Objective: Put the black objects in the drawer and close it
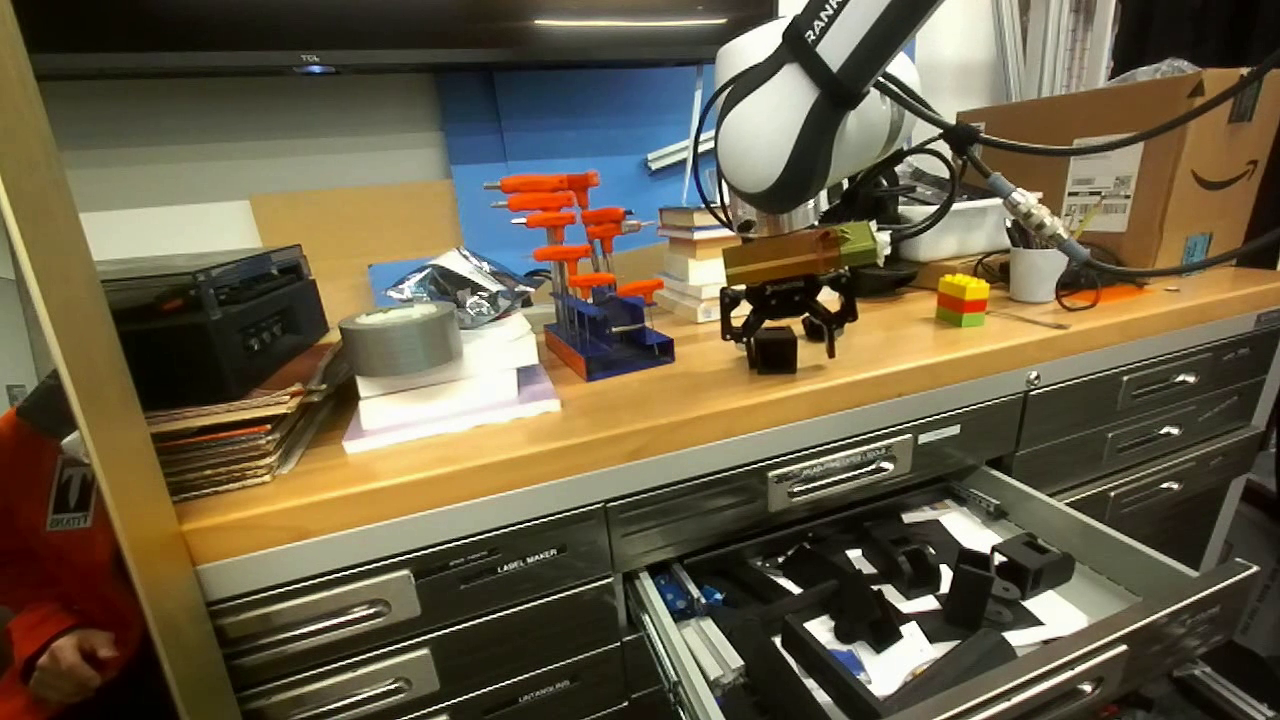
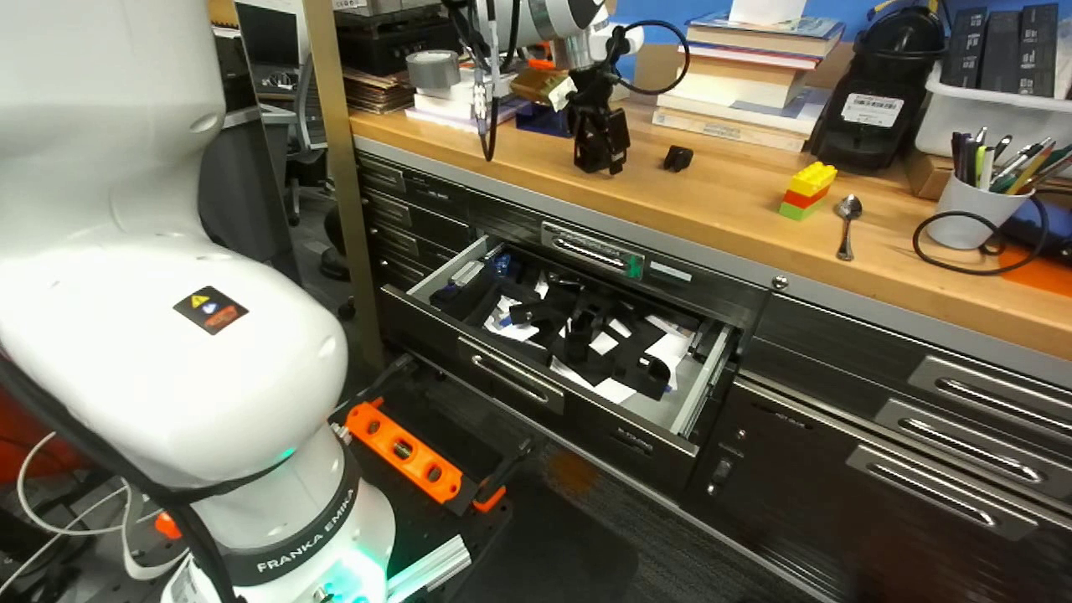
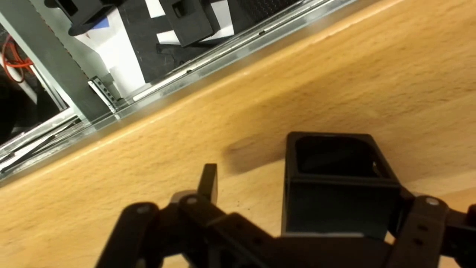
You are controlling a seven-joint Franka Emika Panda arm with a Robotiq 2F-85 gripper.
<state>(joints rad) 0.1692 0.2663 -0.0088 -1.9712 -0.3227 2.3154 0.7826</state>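
To the left beyond the fingers [image 3: 207,182], in the wrist view, can see the drawer [image 3: 52,63], pulled out. With fingers spread wide, pinching nothing. Between them, a hollow black box [image 3: 340,193]: probably light, stiff, slightly slippery, not very fragile. Better to hold by two opposite outer walls, with moderate pressing. Lies just beside the right finger, whether touching cannot tell, and well apart from the left. To the right of the fingers, in an exterior view, also a second black piece [image 2: 677,158] on the table [image 2: 729,197].
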